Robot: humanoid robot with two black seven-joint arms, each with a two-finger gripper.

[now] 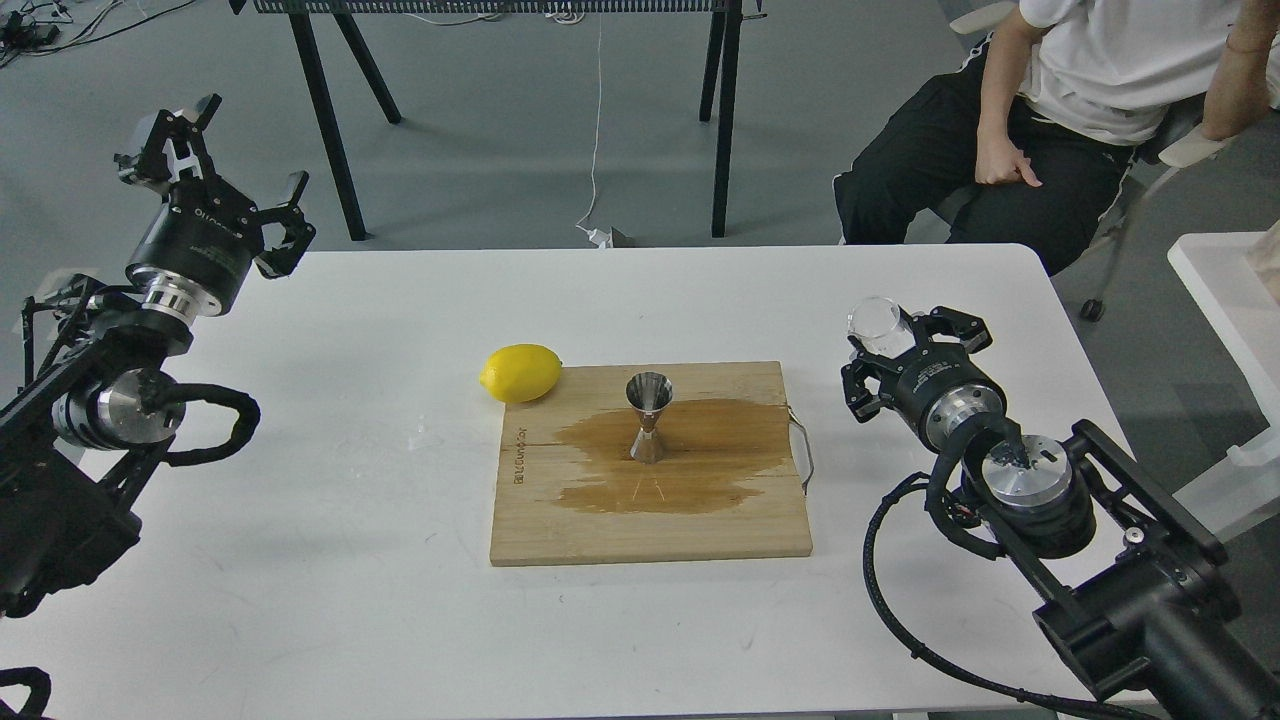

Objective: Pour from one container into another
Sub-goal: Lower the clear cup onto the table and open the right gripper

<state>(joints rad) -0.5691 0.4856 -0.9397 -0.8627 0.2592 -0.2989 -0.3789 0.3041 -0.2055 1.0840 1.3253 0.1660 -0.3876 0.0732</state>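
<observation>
2 pincers are ours to use, and only the right pincer (pixel 880 345) is working: it is clamped on the clear glass cup (pixel 880 325), held above the desk (pixel 300 500) well to the right of the wooden board (pixel 560 530). Our left pincer (pixel 235 165) hangs raised at the far left corner, its fingers apart and holding nothing. The steel jigger (pixel 648 418) stands upright near the middle of the board, on a dark wet patch (pixel 700 440) that spreads around its foot. 1 lemon (pixel 520 373) lies at the board's far left corner, touching or nearly touching its edge.

We judge the step in hand to be setting the cup down away from the jigger. To do it well, we should keep the cup level as we lower it, stop with its base on the surface, then open the fingers slowly. The wet patch suggests liquid misses easily here. We must not brush the jigger, since its narrow waist makes it likely to tip. Whether the cup holds liquid, we cannot tell
</observation>
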